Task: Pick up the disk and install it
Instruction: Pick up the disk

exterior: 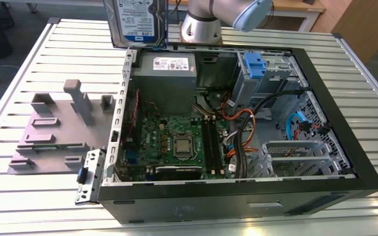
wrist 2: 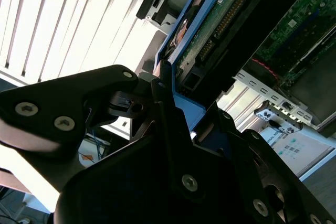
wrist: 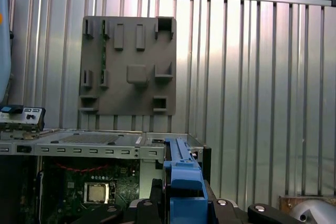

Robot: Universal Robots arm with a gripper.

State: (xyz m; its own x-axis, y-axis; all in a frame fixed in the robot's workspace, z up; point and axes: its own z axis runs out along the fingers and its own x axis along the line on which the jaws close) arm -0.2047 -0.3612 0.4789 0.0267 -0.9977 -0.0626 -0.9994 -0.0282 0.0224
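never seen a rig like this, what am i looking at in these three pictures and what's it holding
It is a robot arm working over an open computer case that lies on a slatted metal table. The exterior view looks on from off the arm; both wrist views come from cameras riding on the arm. Beside the case, on the exterior view's left, lies a grey fixture plate. The arm's end effector is clamped on the blue frame of the disk, a silver hard drive with a white-and-blue label, held upright near the case's edge.
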